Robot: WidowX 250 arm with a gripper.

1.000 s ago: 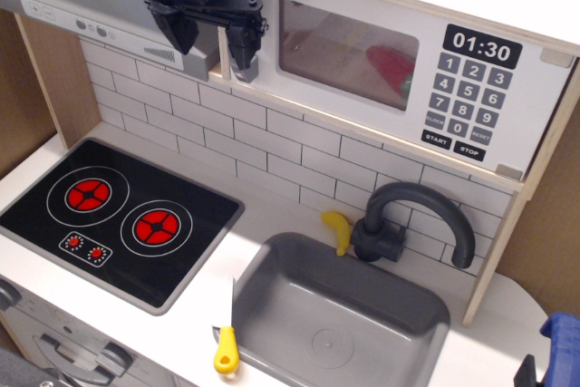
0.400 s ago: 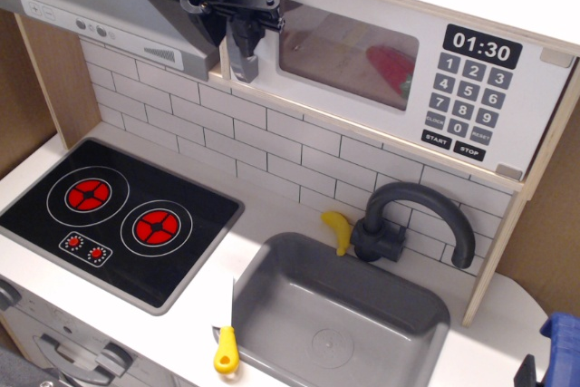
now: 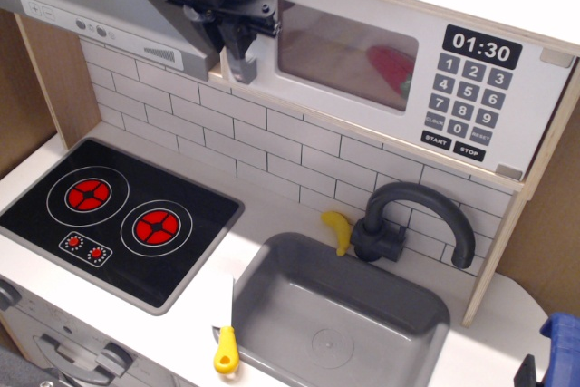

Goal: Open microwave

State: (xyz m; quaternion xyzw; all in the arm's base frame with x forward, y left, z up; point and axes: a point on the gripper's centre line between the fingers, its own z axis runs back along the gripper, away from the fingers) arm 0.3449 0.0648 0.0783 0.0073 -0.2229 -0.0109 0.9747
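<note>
Toy kitchen: the gripper (image 3: 237, 32) reaches down, closed around the microwave (image 3: 399, 65) door's handle (image 3: 242, 62).

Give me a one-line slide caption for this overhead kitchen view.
Robot gripper at the grey handle of the toy microwave, door not visibly open.

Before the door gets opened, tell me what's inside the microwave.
Through the microwave window, a red object sits at the right on a pale floor; the glass blurs it, so I cannot identify it. The gripper covers the left edge.
</note>
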